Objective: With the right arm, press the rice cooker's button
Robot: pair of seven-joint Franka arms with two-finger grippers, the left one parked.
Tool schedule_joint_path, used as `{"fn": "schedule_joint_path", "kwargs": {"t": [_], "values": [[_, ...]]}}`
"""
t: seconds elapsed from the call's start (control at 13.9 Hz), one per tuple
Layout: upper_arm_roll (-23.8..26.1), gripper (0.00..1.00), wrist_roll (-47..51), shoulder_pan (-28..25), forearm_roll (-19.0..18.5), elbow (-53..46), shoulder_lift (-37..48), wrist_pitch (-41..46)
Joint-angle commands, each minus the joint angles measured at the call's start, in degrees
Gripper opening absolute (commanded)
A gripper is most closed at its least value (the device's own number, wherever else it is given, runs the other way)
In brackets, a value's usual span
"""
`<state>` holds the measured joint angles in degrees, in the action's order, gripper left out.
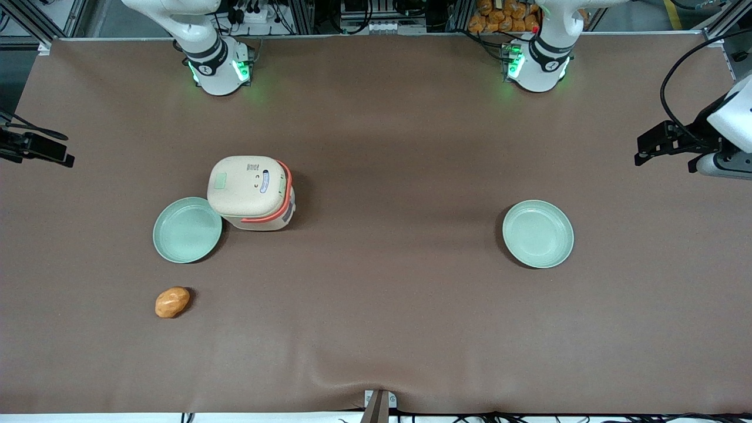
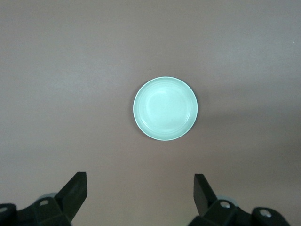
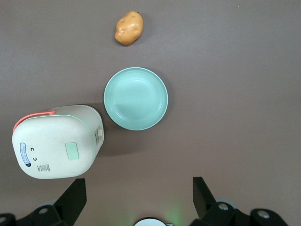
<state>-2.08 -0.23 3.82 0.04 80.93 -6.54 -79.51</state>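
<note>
Cooker (image 1: 251,192) is sitting on the brown table (image 1: 388,311) in the front view, toward the working arm's end, lid shut, with the coral band wrapping its rim. Its pale green button (image 1: 220,180) is showing on the cream lid, well apart from the narrow blue-and-white label (image 1: 265,181). A green plate (image 1: 187,230) is lying just beside the cooker, its rim tucked right up against the cooker's base, nearer the front camera. A potato (image 1: 172,302) is resting nearer the camera again, apart from that plate. A second plate (image 1: 537,234) is lying well off toward the parked arm's end. The right arm (image 1: 202,44) is rising from its base, with the pincer (image 1: 35,147) hanging at the table's edge, well away from the cooker.

Over to the left wrist view: the second plate (image 2: 165,108) is sitting alone on the table (image 2: 56,70).

Now the right wrist view: the pincer (image 3: 139,195) is hovering high above the table (image 3: 235,94), its two fingers (image 3: 75,197) spread wide and gripping nothing. The cooker (image 3: 56,143) is standing beside the first plate (image 3: 135,98), the button (image 3: 72,150) facing up and untouched, the label (image 3: 24,154) near the lid's edge. The potato (image 3: 129,28) is lying apart from the plate.
</note>
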Motion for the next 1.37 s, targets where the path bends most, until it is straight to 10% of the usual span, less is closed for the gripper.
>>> {"fn": "schedule_joint_path", "kwargs": {"t": [0.0,1.3], "values": [[0.41,1.0,-0.3,0.14,0.22,0.55,1.09,-0.29],[2.52,1.0,0.23,-7.25,3.98,9.14,0.48,-0.03]]}}
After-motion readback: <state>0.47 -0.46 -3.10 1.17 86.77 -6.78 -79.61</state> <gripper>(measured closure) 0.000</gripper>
